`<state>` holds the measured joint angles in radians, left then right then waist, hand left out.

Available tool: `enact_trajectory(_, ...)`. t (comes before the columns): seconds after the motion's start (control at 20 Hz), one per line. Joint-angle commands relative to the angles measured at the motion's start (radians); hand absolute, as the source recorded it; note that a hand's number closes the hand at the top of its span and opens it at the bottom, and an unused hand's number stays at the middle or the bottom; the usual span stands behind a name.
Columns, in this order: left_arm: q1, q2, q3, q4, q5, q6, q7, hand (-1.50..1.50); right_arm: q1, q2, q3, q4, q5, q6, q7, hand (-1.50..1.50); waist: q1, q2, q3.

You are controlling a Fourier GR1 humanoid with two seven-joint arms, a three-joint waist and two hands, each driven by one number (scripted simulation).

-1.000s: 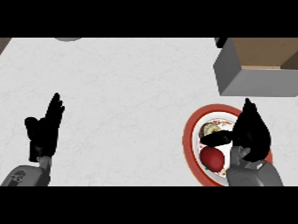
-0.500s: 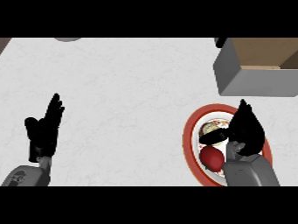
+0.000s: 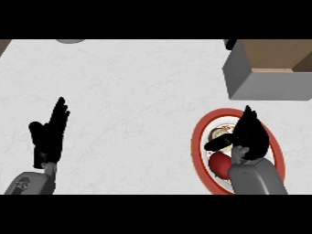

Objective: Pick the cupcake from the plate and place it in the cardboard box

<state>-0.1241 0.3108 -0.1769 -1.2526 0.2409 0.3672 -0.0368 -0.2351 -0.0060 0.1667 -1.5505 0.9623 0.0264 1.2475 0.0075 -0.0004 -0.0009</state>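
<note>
Found right hand (image 3: 249,135) over red-rimmed plate (image 3: 197,137), fingers straight, thumb across cupcake (image 3: 219,133), grasping nothing. Found left hand (image 3: 49,135) likewise straight-fingered, resting leftward. Logged cardboard box (image 3: 273,84) beyond plate.

The plate (image 3: 197,137) lies on the counter (image 3: 138,91) at the right, near the front. The cupcake (image 3: 219,161) sits on it, partly under the right hand (image 3: 249,132). The box (image 3: 273,84) stands behind the plate, apart from it. The left hand (image 3: 49,135) shows well apart, at the left.
</note>
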Motion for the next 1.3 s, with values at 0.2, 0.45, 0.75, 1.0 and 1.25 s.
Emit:
enact_trajectory(0.2,-0.002,-0.011,0.007,-0.008,-0.019,0.011,0.015,0.0,-0.047,0.006,0.033,0.069,-0.007,-0.074,0.24,-1.5,0.0,0.001,0.0)
enact_trajectory(0.45,0.011,-0.026,-0.009,-0.045,-0.034,0.018,0.045,0.0,-0.03,0.006,0.052,0.073,-0.02,-0.102,0.239,-1.5,0.001,-0.002,0.001)
enact_trajectory(0.75,0.042,-0.031,0.016,-0.053,-0.046,0.0,0.014,0.0,-0.087,0.006,0.029,0.171,0.091,-0.135,0.105,1.5,-0.002,0.0,0.001)
enact_trajectory(1.0,-0.021,-0.018,0.048,-0.018,-0.051,-0.007,0.071,0.0,-0.083,0.006,0.052,0.132,0.135,-0.104,0.128,1.5,-0.008,0.0,0.001)
enact_trajectory(1.25,0.003,-0.015,0.052,-0.039,-0.044,-0.031,0.069,0.0,-0.02,-0.085,0.124,0.109,0.048,0.06,-0.31,1.5,-0.008,-0.002,0.002)
